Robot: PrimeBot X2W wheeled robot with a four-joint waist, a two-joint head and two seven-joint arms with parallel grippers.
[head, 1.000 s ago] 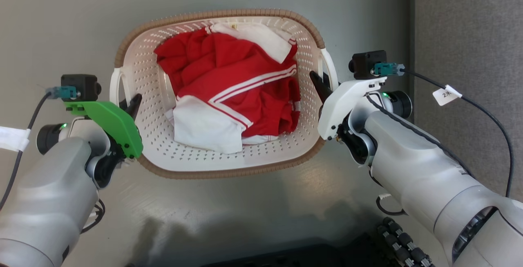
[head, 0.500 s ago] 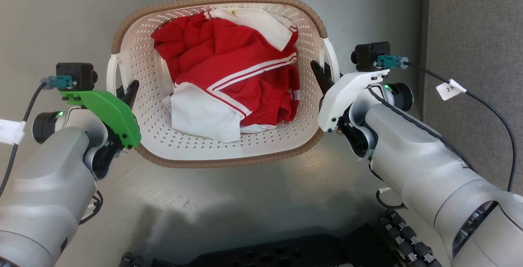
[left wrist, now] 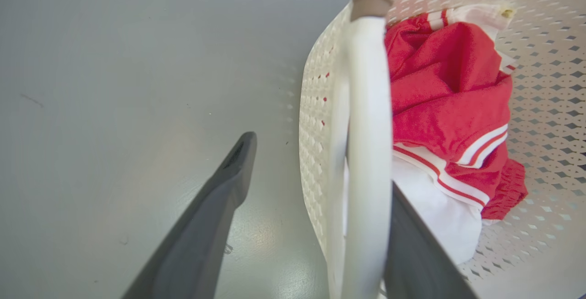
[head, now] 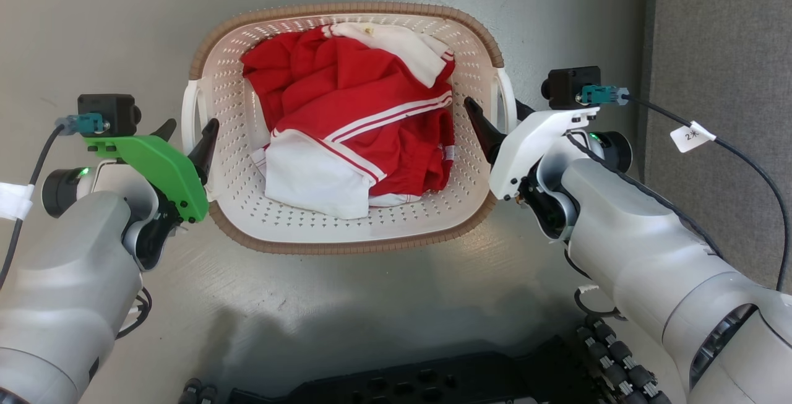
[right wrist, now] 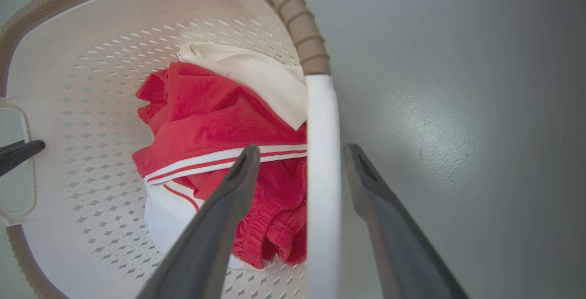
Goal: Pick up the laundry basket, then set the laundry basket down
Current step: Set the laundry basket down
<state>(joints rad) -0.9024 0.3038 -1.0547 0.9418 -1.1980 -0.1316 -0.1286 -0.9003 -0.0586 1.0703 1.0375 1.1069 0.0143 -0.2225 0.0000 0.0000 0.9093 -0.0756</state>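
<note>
Head view: the laundry basket sits on the floor, its long axis running from arm to arm.

Left wrist view: the left pincer is apart, straddling the left handle.

Right wrist view: the right pincer is apart, straddling the right handle.

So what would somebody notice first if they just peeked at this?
The bright red and white clothes heaped in the laundry basket, which sits on the grey floor. Next, the two robot arms: the left gripper, with its green cover, has open fingers either side of the left handle, and the right gripper does the same at the right handle.
</note>
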